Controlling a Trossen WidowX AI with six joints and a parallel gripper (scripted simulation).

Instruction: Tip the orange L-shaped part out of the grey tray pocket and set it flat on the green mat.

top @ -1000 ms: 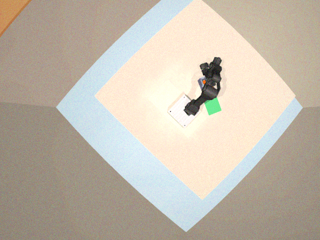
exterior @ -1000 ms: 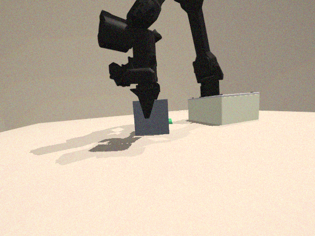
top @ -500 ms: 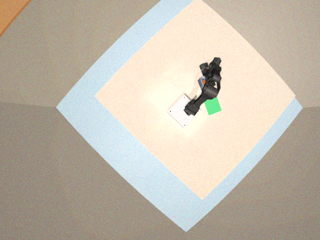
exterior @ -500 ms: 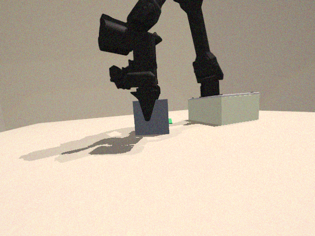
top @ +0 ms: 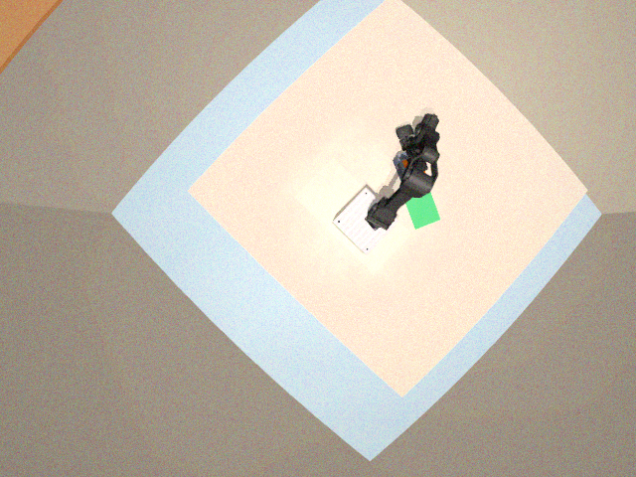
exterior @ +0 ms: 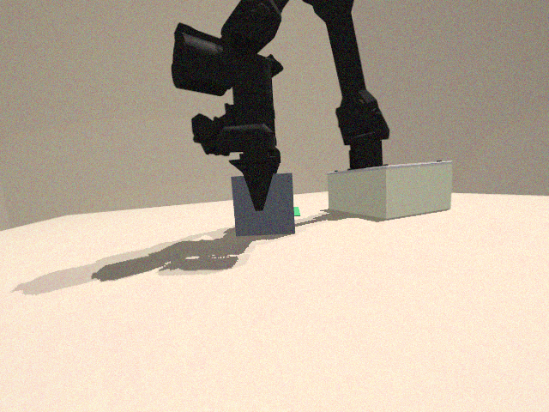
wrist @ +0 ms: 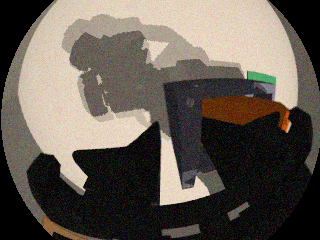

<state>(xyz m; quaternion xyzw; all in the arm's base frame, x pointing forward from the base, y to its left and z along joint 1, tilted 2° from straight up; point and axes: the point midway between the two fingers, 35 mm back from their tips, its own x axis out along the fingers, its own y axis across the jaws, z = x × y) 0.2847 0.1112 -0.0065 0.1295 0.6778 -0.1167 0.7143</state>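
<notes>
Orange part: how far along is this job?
Done: no finished step confirmed. In hand: the open gripper is down at the tray, orange part there, tilt unclear. Left: pinch, lift, place on green mat, release.

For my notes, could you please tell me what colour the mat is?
Green, seen best in the top view.

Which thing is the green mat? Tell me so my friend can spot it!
Find the big pale box that the black robot arm stands on. Right beside it, partly under the arm from above, a flat green square lies on the table. That's the mat: it's the only green thing, thin, while its dark blue-grey neighbour, the tray, stands taller.
</notes>
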